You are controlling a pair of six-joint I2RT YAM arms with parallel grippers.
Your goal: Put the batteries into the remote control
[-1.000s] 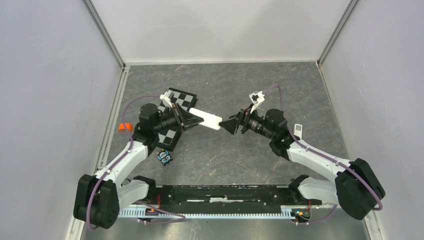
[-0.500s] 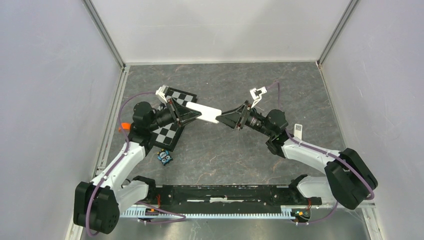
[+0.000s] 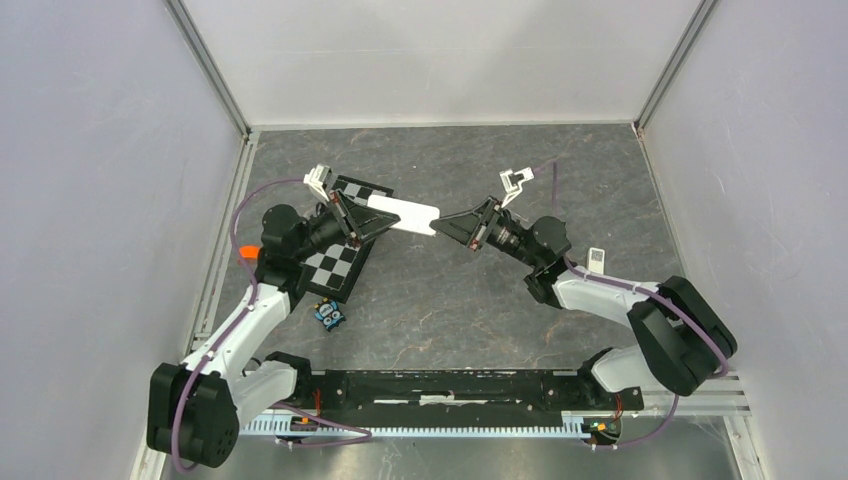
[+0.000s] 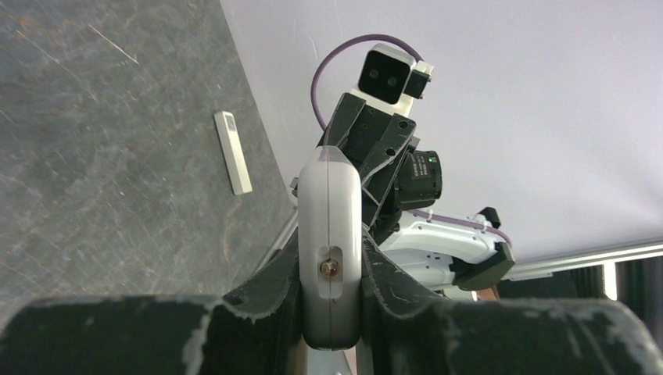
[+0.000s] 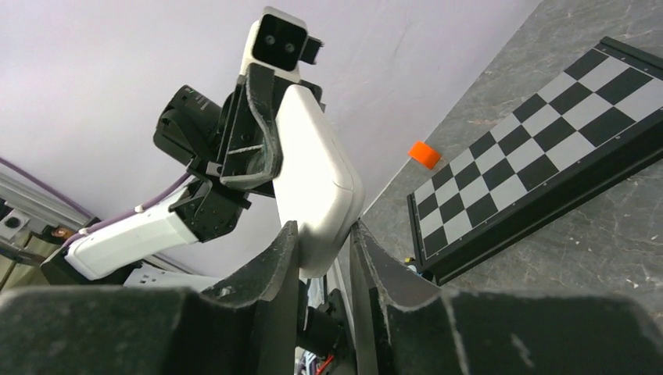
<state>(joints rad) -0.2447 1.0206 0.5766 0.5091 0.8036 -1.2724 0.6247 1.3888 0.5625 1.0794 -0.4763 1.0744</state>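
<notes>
The remote control [image 3: 402, 213] is a slim white bar held in the air between both arms, above the table. My left gripper [image 3: 370, 222] is shut on one end of it; in the left wrist view the remote [image 4: 331, 226] sits edge-on between the fingers, with a small screw showing. My right gripper [image 3: 445, 222] has its fingers [image 5: 285, 246] pressed against both sides of the other end of the remote [image 5: 313, 180]. The batteries are not in view.
A black-and-white checkered board [image 3: 345, 262] lies under the left arm, also in the right wrist view [image 5: 547, 133]. A small blue toy [image 3: 328, 314] sits near it. An orange piece [image 3: 247, 254] is at the left wall. A small white flat piece [image 3: 596, 258] lies right.
My left arm moved the remote toward the back of the table and higher. My right gripper came up to the remote's free end and narrowed its fingers onto it.
</notes>
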